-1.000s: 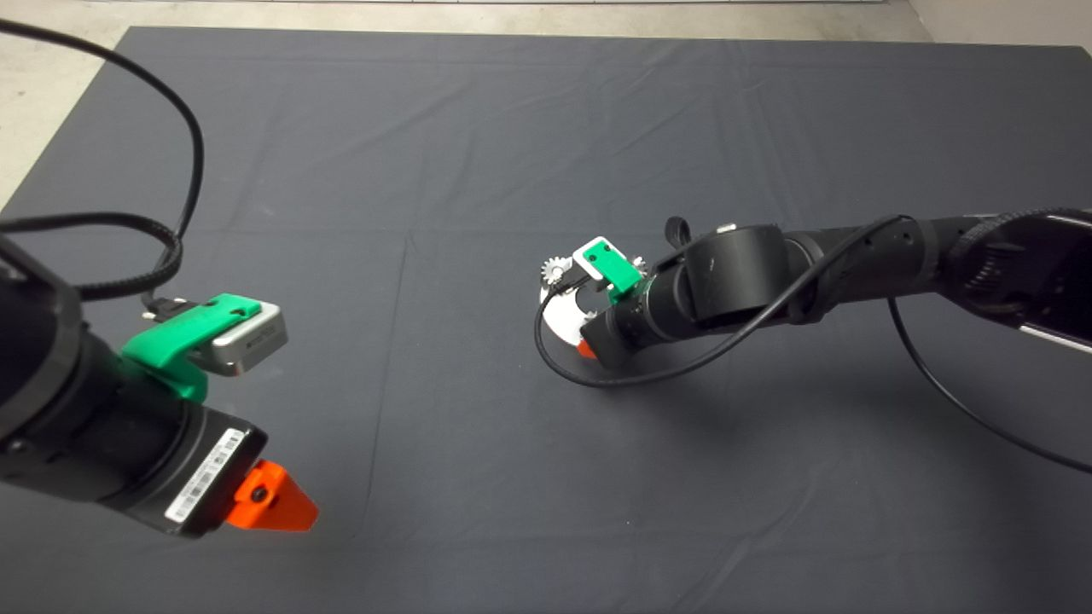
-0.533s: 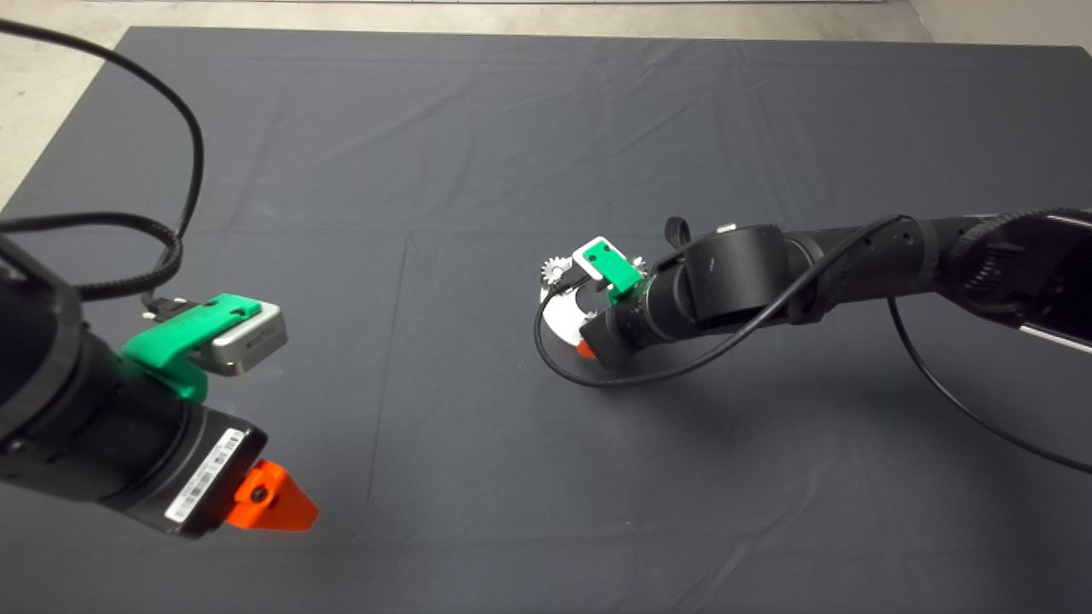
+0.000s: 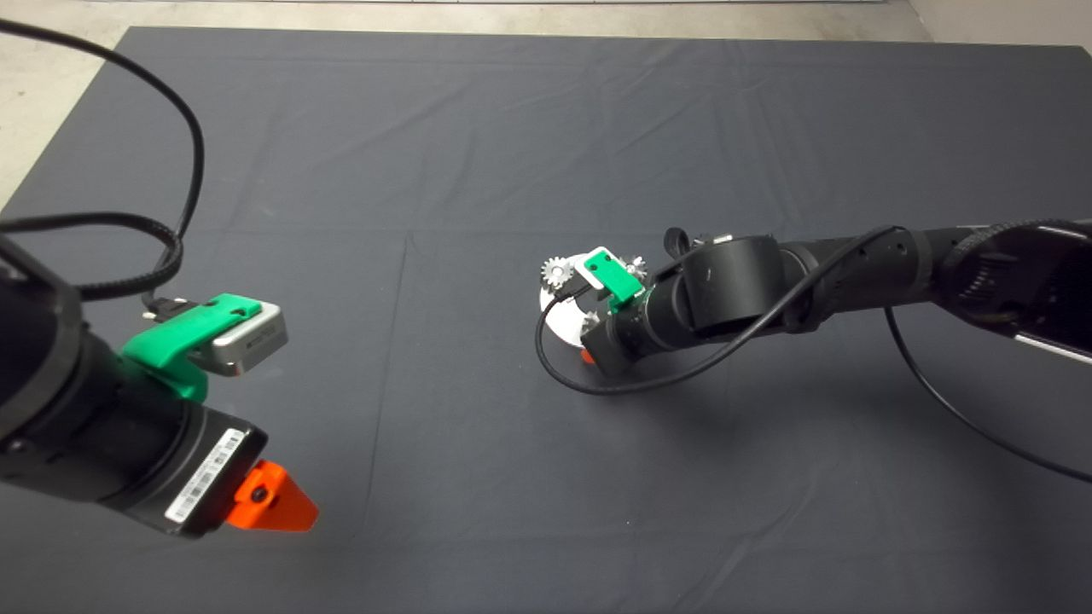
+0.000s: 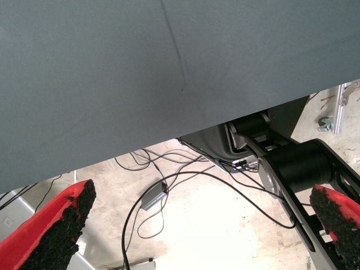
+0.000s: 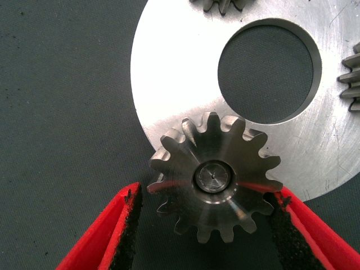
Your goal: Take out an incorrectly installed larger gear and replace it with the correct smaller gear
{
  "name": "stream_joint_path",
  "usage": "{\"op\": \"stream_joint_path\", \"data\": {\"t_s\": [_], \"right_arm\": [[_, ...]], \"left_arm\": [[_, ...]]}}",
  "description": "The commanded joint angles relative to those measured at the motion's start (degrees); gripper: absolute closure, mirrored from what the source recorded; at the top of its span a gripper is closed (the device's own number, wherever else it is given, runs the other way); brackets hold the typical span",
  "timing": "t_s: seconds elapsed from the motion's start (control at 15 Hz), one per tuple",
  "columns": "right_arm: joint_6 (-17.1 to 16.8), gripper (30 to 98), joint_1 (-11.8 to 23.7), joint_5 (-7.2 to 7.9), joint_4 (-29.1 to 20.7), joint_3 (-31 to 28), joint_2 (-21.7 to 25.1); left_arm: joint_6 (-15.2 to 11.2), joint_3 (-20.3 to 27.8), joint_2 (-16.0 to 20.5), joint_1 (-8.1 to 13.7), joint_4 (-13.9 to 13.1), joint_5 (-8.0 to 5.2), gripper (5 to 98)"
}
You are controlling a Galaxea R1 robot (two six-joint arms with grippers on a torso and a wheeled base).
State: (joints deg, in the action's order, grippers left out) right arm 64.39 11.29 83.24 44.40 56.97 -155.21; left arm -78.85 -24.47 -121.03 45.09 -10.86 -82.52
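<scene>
While the left tool (image 3: 271, 503) waits, fingers apart, at the table's near left, the right tool (image 3: 587, 345) works at the plate (image 3: 556, 320). From its wrist, open fingers (image 5: 121, 230) straddle the large gear (image 5: 215, 176), seated on its pin; removal has barely begun.

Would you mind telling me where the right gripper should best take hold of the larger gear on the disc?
Probably by its toothed rim, from straight above: the larger gear lies flat on a pin at the edge of the metal disc, and the open right gripper already straddles it.
</scene>
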Motion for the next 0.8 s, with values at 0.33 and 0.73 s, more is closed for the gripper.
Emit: {"op": "stream_joint_path", "data": {"t_s": [0.33, 0.73], "right_arm": [[0.21, 77.5, 0.93, -0.44, 1.57, 2.77, -0.58], [0.3, 77.5, 1.02, -0.45, 1.57, 3.13, -1.64]], "left_arm": [[-0.16, 0.67, -0.05, 0.54, 0.23, -0.1, 5.8], [-0.16, 0.67, 0.04, 0.54, 0.15, -0.1, 5.8]]}}
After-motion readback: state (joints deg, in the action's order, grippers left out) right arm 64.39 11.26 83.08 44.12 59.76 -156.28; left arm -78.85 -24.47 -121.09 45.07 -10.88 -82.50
